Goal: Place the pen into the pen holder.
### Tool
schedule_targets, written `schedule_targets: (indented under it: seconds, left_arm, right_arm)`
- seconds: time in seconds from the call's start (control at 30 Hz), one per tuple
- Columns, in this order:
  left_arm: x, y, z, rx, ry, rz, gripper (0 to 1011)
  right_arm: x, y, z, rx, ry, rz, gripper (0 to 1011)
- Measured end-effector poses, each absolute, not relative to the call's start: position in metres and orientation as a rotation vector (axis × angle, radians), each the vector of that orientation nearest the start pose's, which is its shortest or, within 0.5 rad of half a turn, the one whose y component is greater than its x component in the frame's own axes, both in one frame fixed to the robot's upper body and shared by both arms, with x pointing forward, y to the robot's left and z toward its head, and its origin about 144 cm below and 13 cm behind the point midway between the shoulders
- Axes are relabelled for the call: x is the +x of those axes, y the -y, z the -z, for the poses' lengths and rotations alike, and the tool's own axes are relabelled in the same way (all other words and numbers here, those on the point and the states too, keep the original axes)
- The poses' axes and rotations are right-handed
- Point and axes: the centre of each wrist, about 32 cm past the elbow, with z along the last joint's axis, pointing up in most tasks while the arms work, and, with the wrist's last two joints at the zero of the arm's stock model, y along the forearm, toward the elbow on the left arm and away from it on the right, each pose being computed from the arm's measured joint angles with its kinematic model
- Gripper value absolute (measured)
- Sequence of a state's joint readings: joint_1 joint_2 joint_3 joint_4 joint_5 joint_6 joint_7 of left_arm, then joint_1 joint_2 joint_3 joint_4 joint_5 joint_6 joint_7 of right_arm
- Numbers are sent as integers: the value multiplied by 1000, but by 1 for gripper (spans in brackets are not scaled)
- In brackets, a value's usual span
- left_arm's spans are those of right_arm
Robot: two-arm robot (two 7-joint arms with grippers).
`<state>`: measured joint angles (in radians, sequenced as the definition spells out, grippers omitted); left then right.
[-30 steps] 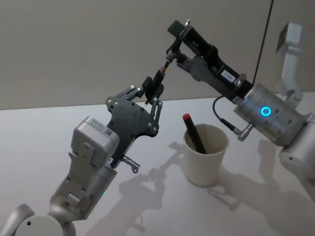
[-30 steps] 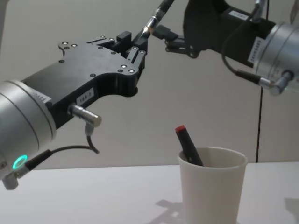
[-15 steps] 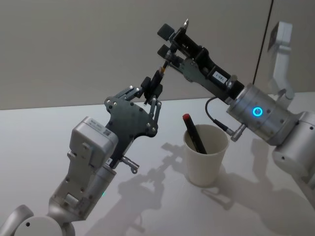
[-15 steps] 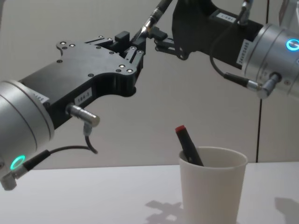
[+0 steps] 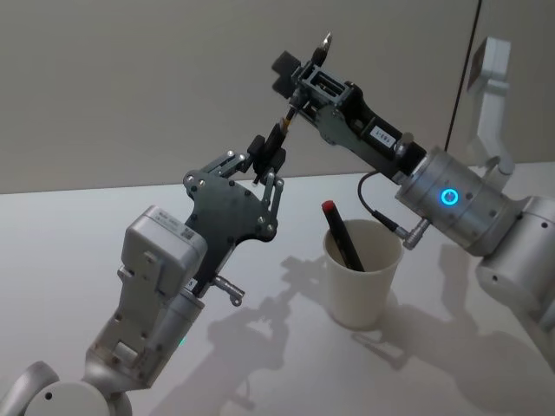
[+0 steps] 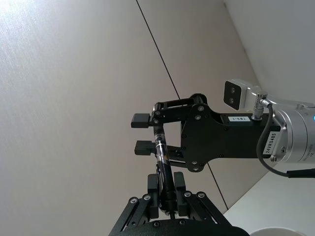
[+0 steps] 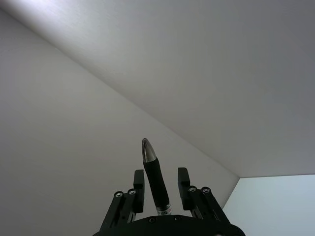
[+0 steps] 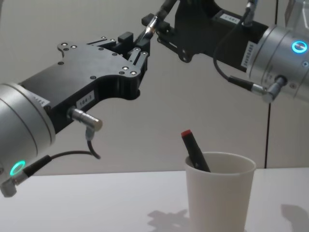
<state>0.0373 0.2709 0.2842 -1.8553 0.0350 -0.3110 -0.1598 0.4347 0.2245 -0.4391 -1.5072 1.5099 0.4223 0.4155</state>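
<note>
A dark pen (image 5: 284,123) with a silver band slants up to the right high above the table, its lower end pinched in my left gripper (image 5: 267,160), which is shut on it. My right gripper (image 5: 293,85) reaches in from the right, open, one finger on each side of the pen's upper part. In the right wrist view the pen (image 7: 154,179) rises between the fingers (image 7: 183,177) with a gap on each side. The pen holder (image 5: 362,277), a white paper cup, stands on the table below and to the right. From the chest the cup (image 8: 219,198) sits low, under both grippers.
A black marker with a red cap (image 5: 341,234) leans inside the cup. The white table (image 5: 69,234) stretches to the left and front of the cup. A plain wall stands behind.
My right gripper has swung left and turned, so its open fingers now straddle the pen's upper end. The left gripper and the pen have stayed put.
</note>
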Motion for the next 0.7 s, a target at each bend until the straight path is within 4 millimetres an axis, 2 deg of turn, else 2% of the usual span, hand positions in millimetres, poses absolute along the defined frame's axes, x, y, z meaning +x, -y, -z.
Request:
schedule_targets:
  seconds: [0.1,0.13,0.23,0.27,0.37,0.7]
  left_arm:
    - [427,-197,-1207,-187,548,-1016,194]
    - [427,-197,-1207,-187,548,-1016,194]
    - [427,-197,-1207,-187,548,-1016,194]
    - [427,-197,-1207,-187,548,-1016,194]
    - [427,-197,-1207,-188,549,-1015,194]
    - [427,-197,-1207,-188,549,-1015,194]
  right_arm:
    - [542,159,-1254,635,-870,292,363]
    - [542,159,-1254,635,-870,292,302]
    - [542,159,-1254,634,-870,291,242]
    - [542,159,-1254,634,-869,291,185]
    - [542,159,-1253,634,-869,293,134]
    - [542,158,-1254,634,-869,292,134]
